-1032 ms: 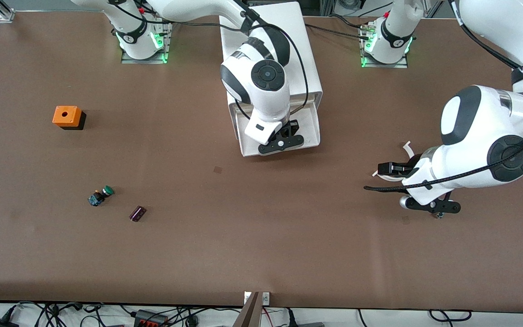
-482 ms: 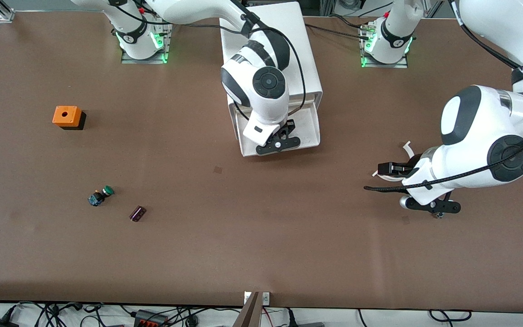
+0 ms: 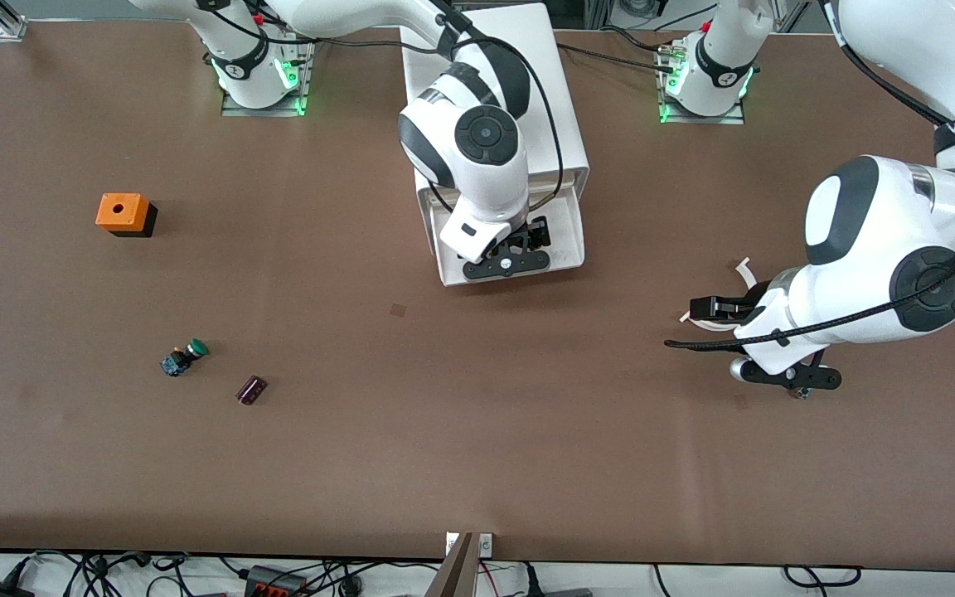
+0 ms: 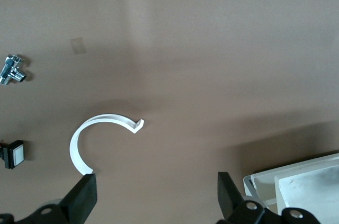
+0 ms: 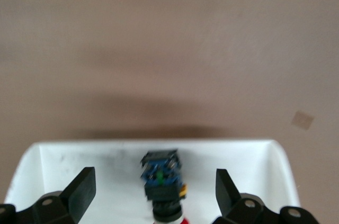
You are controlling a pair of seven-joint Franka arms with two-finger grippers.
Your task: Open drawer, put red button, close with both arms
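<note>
Half-hidden red button [image 5: 161, 184] inside drawer [image 5: 265, 166]

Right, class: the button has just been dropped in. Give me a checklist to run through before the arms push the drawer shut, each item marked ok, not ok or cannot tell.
1. Red button lies inside the drawer: ok.
2. Right gripper open, fingers apart from the button: ok.
3. Right gripper lifted out of the drawer: not ok, it hangs low over the tray.
4. Left gripper open and holding nothing: ok.
5. Left gripper at the drawer front: not ok, it hangs over the table toward the left arm's end, near a white curved strip.
6. Nothing on the table in front of the drawer: ok.
</note>
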